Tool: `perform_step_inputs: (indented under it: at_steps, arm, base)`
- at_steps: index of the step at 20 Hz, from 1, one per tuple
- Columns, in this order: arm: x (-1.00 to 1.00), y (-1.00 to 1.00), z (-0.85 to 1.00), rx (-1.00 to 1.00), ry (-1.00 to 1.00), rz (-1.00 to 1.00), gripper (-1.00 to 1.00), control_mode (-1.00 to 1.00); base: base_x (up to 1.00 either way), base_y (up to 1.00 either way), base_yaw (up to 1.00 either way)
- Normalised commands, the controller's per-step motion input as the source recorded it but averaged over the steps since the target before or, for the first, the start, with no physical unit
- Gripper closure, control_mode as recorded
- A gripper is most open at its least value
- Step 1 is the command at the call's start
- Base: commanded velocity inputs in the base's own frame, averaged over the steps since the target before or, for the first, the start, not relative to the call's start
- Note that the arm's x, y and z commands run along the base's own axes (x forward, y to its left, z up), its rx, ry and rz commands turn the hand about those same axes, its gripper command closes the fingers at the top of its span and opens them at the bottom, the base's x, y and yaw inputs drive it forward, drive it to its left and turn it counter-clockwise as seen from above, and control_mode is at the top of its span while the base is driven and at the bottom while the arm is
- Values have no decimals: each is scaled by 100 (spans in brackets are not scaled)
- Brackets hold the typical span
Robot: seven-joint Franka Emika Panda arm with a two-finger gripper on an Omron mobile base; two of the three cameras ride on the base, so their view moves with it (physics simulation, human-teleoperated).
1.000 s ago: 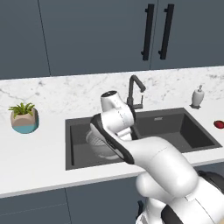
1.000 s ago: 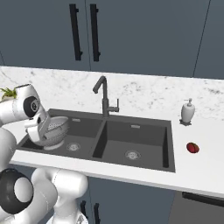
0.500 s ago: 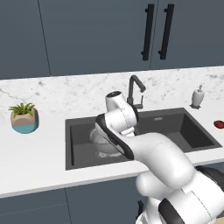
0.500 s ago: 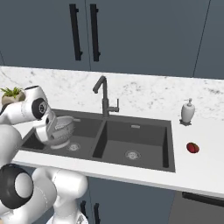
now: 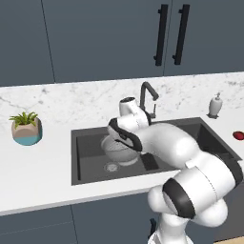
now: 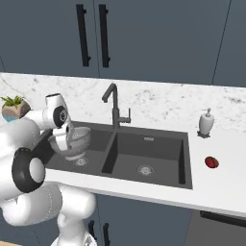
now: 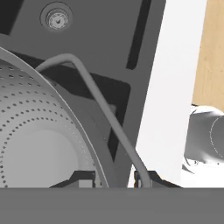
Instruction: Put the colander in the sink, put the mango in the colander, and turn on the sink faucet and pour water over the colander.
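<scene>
The silver perforated colander hangs low in the left basin of the dark sink, just above its drain. My gripper is shut on the colander's rim beside its wire handle; the bowl fills the left of the hand view. Whether the bowl touches the basin floor I cannot tell. The dark faucet stands behind the sink's divider. The reddish mango lies on the counter right of the sink.
A white soap dispenser stands at the sink's back right corner. A potted plant sits on the counter to the left. Dark cabinet doors rise behind the marble backsplash.
My arm has swung to the right with the colander in its grip, carrying it from the left edge of the basin toward the middle, nearer the faucet.
</scene>
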Motion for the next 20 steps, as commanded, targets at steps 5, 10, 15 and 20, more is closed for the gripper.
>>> perform_step_inputs:
  at_steps: [5,10,15,20]
  arm:
    - [58,-1,-40,14,22,4,100,-100]
    - [43,4,-34,4,-1,7,100,-100]
    - [3,13,-42,0,-15,2,100,-100]
    - [8,0,-35,0,-15,0,100,-100]
  base:
    - [0,0,0]
    - [0,0,0]
    - [0,0,0]
    - [0,0,0]
